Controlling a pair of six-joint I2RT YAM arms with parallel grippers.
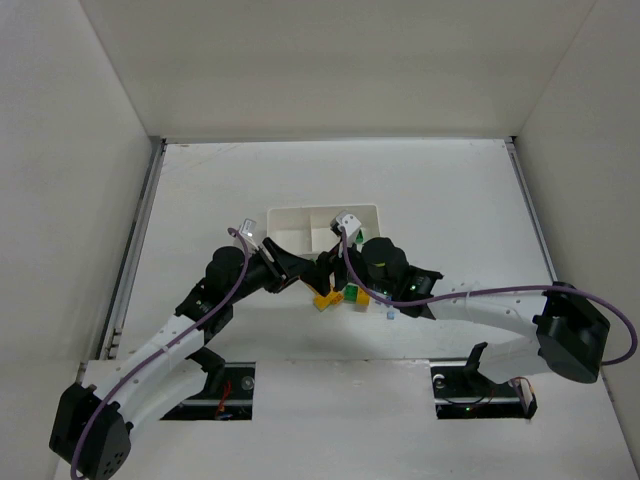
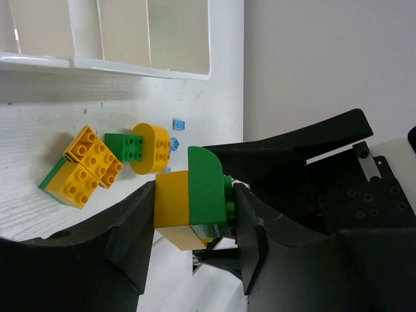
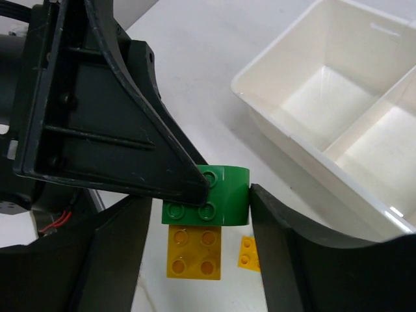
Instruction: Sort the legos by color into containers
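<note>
Pulling stuck bricks apart
The left tool (image 2: 195,192) grips the yellow brick (image 2: 172,208) and green brick (image 2: 207,185); the right tool (image 3: 201,198), open around green, should pinch only green and pull toward 3 o'clock.

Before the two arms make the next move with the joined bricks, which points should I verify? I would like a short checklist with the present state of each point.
1. Left gripper holds the yellow-green stack: ok, the stack is pressed from both sides.
2. Right gripper is placed around the green brick: ok, the brick sits between its jaws.
3. Right gripper is firmly closed on the green brick: cannot tell.
4. Tray compartments are free to receive bricks: ok, those in view are empty.
5. Loose bricks are away from the held stack: ok, they lie off to one side.
</note>
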